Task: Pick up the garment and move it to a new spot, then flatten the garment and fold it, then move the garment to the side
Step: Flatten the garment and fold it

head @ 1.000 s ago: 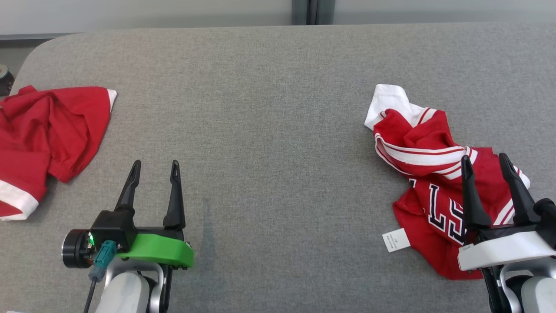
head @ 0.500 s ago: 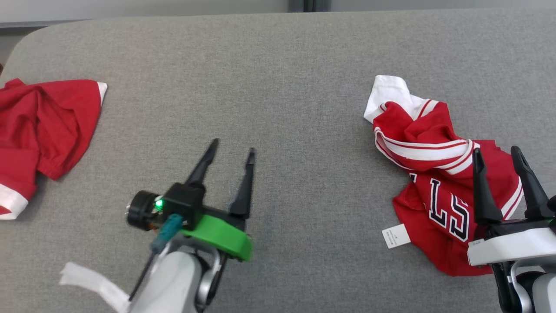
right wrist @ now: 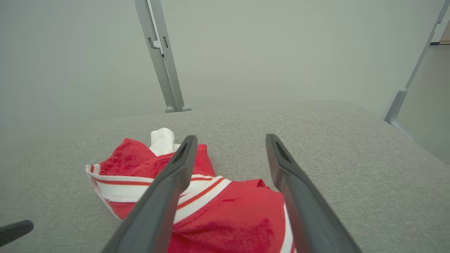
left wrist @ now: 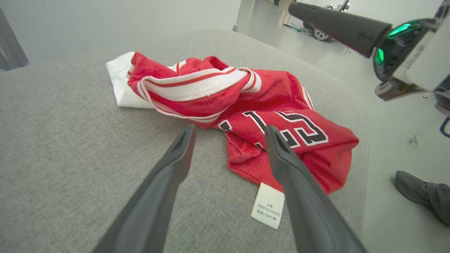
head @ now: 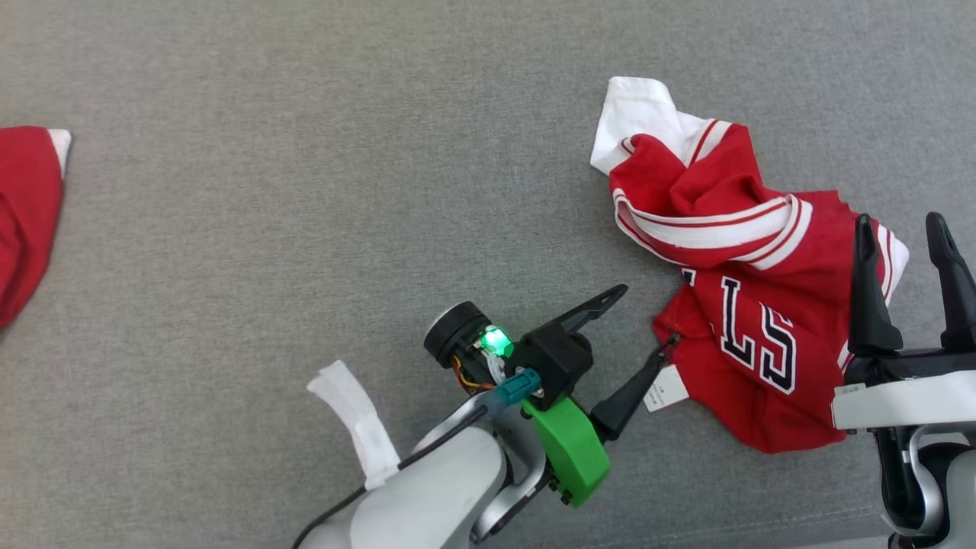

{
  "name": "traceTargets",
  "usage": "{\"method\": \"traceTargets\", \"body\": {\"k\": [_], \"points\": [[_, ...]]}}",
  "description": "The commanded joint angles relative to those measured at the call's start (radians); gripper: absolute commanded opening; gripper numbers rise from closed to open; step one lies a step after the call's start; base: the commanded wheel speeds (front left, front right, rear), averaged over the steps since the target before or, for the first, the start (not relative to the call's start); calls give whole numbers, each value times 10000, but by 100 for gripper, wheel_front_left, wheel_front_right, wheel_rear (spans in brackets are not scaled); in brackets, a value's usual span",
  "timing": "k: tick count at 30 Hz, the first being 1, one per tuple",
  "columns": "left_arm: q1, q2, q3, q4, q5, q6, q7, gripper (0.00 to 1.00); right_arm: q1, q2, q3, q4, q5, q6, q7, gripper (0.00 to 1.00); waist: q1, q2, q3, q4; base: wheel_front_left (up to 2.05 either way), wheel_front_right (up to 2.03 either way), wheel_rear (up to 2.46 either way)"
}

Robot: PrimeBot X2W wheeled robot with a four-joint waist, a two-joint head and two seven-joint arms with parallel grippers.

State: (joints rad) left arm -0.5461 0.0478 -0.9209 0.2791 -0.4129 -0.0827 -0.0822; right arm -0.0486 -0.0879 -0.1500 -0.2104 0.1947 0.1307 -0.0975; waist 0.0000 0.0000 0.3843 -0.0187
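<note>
A crumpled red garment (head: pixel 732 305) with white stripes, dark lettering and a white care label (head: pixel 665 390) lies on the grey table (head: pixel 305 229) at the right. In the left wrist view the garment (left wrist: pixel 253 105) lies just ahead of the fingers. My left gripper (head: pixel 644 320) is open, its fingertips at the garment's left edge beside the label, with nothing between them. My right gripper (head: pixel 900 229) is open above the garment's right edge. The right wrist view has the garment (right wrist: pixel 225 207) below my open right gripper (right wrist: pixel 228 140).
A second red garment (head: pixel 27 213) with white trim lies at the table's far left edge. In the left wrist view a person's shoe (left wrist: pixel 420 191) stands on the floor beyond the table's right edge. A white strip (head: pixel 354 419) hangs from my left forearm.
My left arm has swung right across the table until its fingertips reach the garment's left edge. The head camera has tilted down and turned right, shifting the whole view. The right gripper stays open.
</note>
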Motion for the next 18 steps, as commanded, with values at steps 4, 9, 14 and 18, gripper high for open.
{"method": "traceTargets", "body": {"k": [4,9,14,18], "points": [[-815,58,-874,809,-659,253,-3,100,-258,82,58,92,126,1,-149,100,0,0,907,-901,0,0,0],[-1410,57,-1645,1521,-1346,456,-192,100,-339,161,63,253,168,1,-277,100,0,0,1038,-1065,0,0,0],[-1848,59,-2144,2252,-2151,874,-335,21,-419,219,85,401,181,1,-379,100,0,0,993,-1155,0,0,0],[-2149,62,-2437,2558,-2631,1109,-859,0,-419,253,21,488,184,1,-410,100,0,0,873,-1101,0,0,0]]}}
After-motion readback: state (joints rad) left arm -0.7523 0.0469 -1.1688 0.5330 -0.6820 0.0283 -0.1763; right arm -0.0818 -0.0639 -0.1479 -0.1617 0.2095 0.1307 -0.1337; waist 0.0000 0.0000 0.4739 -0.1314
